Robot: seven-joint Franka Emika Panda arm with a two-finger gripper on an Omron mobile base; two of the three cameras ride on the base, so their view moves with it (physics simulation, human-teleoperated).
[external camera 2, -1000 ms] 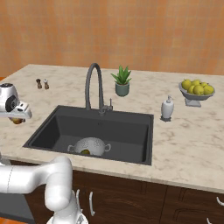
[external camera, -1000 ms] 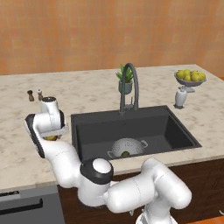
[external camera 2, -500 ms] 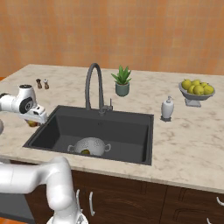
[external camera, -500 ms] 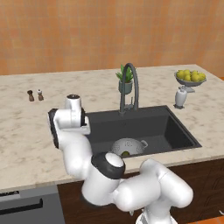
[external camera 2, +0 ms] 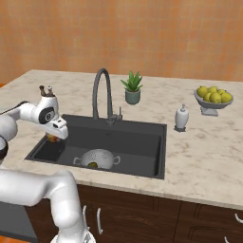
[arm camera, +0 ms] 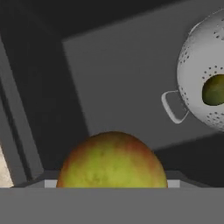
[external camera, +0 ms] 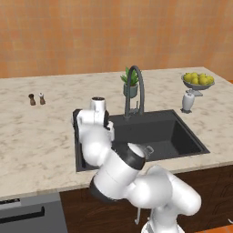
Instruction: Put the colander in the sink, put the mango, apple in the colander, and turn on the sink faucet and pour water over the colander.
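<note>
**Apple carried over the sink's left end, mango already in the colander**

One colander (external camera 2: 97, 158), one mango (arm camera: 214, 89), one apple (arm camera: 112, 159), one sink (external camera 2: 137, 144), one sink faucet (external camera 2: 101, 90). Off to the side on the desk (external camera 2: 204, 152) stand one stemmed bowl of yellow-green fruits (external camera 2: 213, 97), one small potted plant (external camera 2: 132, 87), one white soap bottle (external camera 2: 181, 117), and two little shakers (external camera: 36, 98).

The colander sits on the dark sink floor toward the front, a silvery-white perforated bowl with a loop handle on each side. The mango, dark olive-green, lies inside it. The apple is yellow-green with a red-orange blush; in the hand view it sits right at the gripper (external camera 2: 53, 137), and in the right base view it shows just under the hand, above the left end of the basin. The gripper is clasped around the apple.

Compared with a second ago, the arm has swung from above the desk left of the sink to a spot over the basin's left end, bringing the apple along. The colander, mango and faucet have not shifted.

The faucet is a dark grey gooseneck arching over the back of the sink, with the small lever at its side.
</note>
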